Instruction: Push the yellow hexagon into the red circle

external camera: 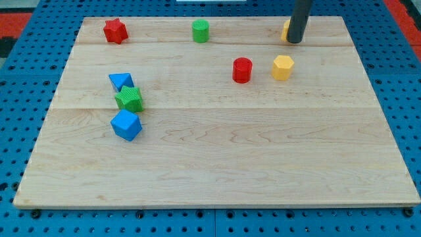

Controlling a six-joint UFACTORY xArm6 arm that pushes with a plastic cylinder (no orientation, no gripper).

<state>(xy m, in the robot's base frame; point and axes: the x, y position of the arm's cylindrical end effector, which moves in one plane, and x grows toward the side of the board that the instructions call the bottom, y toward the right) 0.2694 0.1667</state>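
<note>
Camera view, at the view's top right: my tip (295, 41) is a bare rod with no jaws to part or clamp, resting on the board (217, 164) against a half-hidden yellow block (286, 29). Below it sits the yellow hexagon (283, 67), with the red circle (242, 70) near on the view's left, apart. Green cylinder (200, 30) and red star (115, 30) line the top edge
</note>
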